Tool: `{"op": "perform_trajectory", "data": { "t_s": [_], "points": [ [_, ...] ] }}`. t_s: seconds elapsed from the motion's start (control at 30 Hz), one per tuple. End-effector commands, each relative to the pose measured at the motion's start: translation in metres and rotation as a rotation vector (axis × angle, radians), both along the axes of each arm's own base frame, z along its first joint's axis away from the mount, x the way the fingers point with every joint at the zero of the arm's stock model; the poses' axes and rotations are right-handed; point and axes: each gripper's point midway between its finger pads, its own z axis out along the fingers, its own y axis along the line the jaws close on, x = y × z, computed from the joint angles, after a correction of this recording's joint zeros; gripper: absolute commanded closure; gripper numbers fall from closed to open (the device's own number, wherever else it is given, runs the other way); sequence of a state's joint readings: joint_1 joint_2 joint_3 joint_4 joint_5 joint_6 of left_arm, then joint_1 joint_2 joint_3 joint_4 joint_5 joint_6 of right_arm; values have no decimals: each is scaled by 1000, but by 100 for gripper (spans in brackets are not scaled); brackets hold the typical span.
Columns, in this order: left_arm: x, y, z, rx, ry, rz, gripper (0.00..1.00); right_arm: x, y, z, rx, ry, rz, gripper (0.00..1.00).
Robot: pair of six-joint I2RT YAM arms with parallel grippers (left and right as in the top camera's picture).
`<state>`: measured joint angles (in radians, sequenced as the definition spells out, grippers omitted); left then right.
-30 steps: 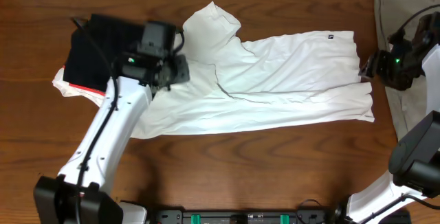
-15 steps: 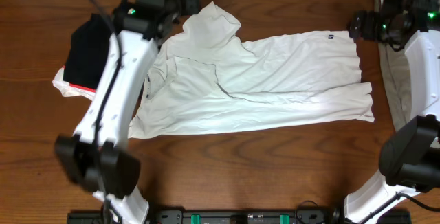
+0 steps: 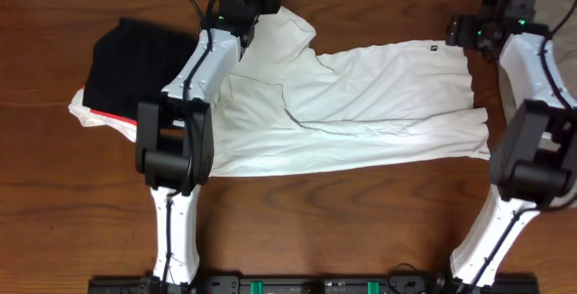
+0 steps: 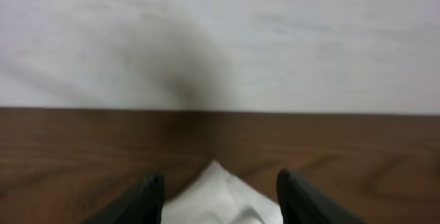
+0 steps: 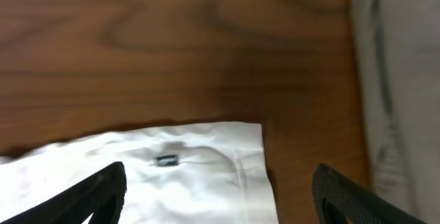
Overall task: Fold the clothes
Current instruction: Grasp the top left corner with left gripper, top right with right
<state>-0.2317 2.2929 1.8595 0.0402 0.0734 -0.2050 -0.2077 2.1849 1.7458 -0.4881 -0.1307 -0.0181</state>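
Note:
The white T-shirt (image 3: 361, 105) lies partly folded across the table, lettering hidden, with its small black hem tag (image 3: 433, 49) at the far right. My left gripper (image 3: 261, 5) is open at the far edge, and its fingers (image 4: 220, 200) are still high above the shirt's pointed far-left tip (image 4: 218, 195). My right gripper (image 3: 460, 34) is open over the far right corner. In the right wrist view its fingers (image 5: 220, 193) sit either side of that corner (image 5: 227, 169) and the tag (image 5: 165, 159).
A black folded garment with a red edge (image 3: 126, 55) lies to the left of the shirt. An olive-grey cloth (image 3: 552, 4) lies at the right edge and also shows in the right wrist view (image 5: 399, 80). A pale wall (image 4: 220, 38) rises just beyond the table's far edge.
Both arms swung to the far side of the table: the left from over the shirt's left part to its far tip, the right from the right edge to the hem-tag corner. The shirt has not moved.

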Motion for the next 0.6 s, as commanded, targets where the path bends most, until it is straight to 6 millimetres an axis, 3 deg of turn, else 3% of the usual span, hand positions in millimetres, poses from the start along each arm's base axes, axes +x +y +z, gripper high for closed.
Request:
{"op": "perform_trajectory", "data": {
  "t_s": [0.0,0.17,0.4,0.57],
  "points": [
    [14,24,-15,11,-16,38,45,7,8,-32,0,30,9,16],
    [10,33,-48,54,64,35,46,6,13,-54,-15,70,9,16],
    [-19,26,-92,143,231,-89,47,4,19,-58,-24,89,16,15],
    [-28,25,-105,169,278,-125,47,2,20,-60,-23,97,18,15]
  ]
}}
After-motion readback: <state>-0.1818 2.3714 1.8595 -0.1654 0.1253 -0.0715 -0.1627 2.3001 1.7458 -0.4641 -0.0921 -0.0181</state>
